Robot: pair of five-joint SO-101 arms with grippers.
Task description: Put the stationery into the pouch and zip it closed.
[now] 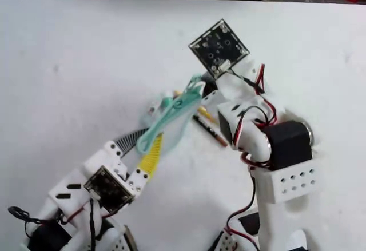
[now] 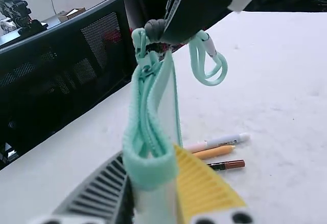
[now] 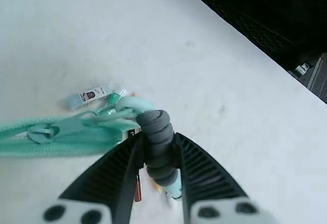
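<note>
The pouch (image 1: 171,116) hides part of the pens (image 1: 210,131); their number is unclear, perhaps three.

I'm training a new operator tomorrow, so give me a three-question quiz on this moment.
1. True or false: the pens are already inside the pouch.
2. What holds the pouch off the table? A) neither gripper B) the left gripper and the right gripper, one at each end C) a person's hand
3. Fill in: the pens lie on the ____.

Key: 1 false; 2 B; 3 table.
</note>
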